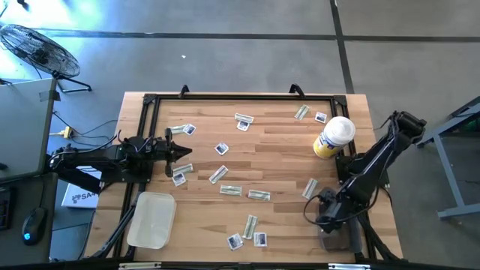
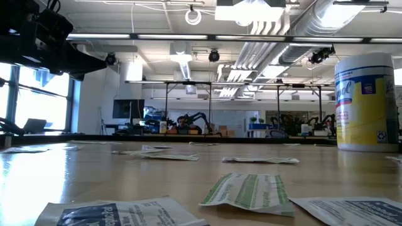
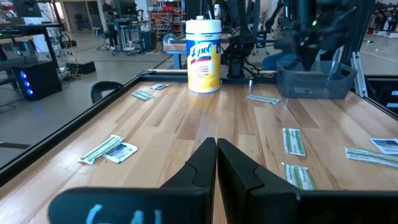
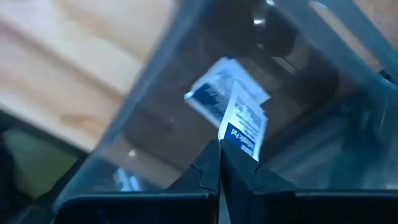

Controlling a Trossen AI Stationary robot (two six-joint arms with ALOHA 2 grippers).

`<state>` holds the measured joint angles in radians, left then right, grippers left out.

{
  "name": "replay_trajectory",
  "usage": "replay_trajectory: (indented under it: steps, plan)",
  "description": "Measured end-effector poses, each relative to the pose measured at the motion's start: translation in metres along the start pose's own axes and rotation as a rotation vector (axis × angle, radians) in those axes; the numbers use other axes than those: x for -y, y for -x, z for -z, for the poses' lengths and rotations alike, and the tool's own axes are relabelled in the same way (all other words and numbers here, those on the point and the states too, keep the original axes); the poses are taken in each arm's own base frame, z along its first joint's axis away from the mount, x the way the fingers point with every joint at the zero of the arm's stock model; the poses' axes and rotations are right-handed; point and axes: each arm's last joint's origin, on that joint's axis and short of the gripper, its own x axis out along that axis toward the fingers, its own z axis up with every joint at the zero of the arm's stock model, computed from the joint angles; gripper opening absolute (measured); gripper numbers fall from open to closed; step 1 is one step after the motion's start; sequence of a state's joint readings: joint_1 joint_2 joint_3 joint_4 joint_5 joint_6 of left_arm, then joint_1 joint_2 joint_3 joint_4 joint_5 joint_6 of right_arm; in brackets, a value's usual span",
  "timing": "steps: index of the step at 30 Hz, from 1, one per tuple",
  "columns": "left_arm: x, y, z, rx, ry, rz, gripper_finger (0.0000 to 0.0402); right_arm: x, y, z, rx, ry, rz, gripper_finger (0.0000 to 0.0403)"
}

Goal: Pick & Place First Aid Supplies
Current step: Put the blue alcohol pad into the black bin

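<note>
Several first aid supplies lie flat on the wooden table: pale green strips (image 1: 259,195) and small white squares (image 1: 221,148). My right gripper (image 1: 327,216) hangs at the near right over a grey bin (image 1: 342,238), pointing steeply down and shut on a white packet with blue print (image 4: 244,124). Below it, another packet (image 4: 211,92) lies inside the bin. At the table's left edge my left gripper (image 1: 183,153) waits level and shut, holding nothing. My right gripper pinches the white packet by its lower edge (image 4: 231,138) between its two fingertips, coming from above and slanting down. The packet sticks out past the fingertips, lifted clear, above the inside of the bin.
A yellow wipes bottle with a white cap (image 1: 334,137) stands at the far right. A pale shallow tray (image 1: 152,219) lies at the near left. A black frame (image 1: 225,96) runs round the table. Two packets (image 2: 251,190) lie close before the low camera.
</note>
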<state>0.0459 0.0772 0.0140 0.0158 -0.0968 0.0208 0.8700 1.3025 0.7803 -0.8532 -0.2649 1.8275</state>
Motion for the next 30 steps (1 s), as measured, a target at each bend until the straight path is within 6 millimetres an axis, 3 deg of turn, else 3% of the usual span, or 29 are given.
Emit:
replay_trajectory:
  steps: [5,12,15,19,25,27,30]
  plan:
    - [0.0,0.0,0.0,0.0,0.0,0.0,0.0012,0.004,-0.012,-0.005,-0.004,0.005,-0.025,0.0014]
    - [0.0,0.0,0.0,0.0,0.0,0.0,0.0012,0.002,-0.008,-0.003,-0.011,0.015,-0.02,0.0062]
    - [0.0,0.0,0.0,0.0,0.0,0.0,0.0012,-0.004,0.004,-0.001,-0.009,0.0,-0.019,0.0074]
    - [0.0,0.0,0.0,0.0,0.0,0.0,0.0012,-0.02,0.038,0.003,0.047,0.008,-0.073,0.0072]
    - [0.0,0.0,0.0,0.0,0.0,0.0,0.0012,-0.043,0.087,-0.001,0.378,0.111,-0.245,0.0057]
    - [0.0,0.0,0.0,0.0,0.0,0.0,0.0011,-0.047,0.093,-0.007,0.479,0.154,-0.26,0.0053]
    - [0.0,0.0,0.0,0.0,0.0,0.0,0.0012,-0.05,0.086,-0.02,0.522,0.209,-0.188,0.0051]
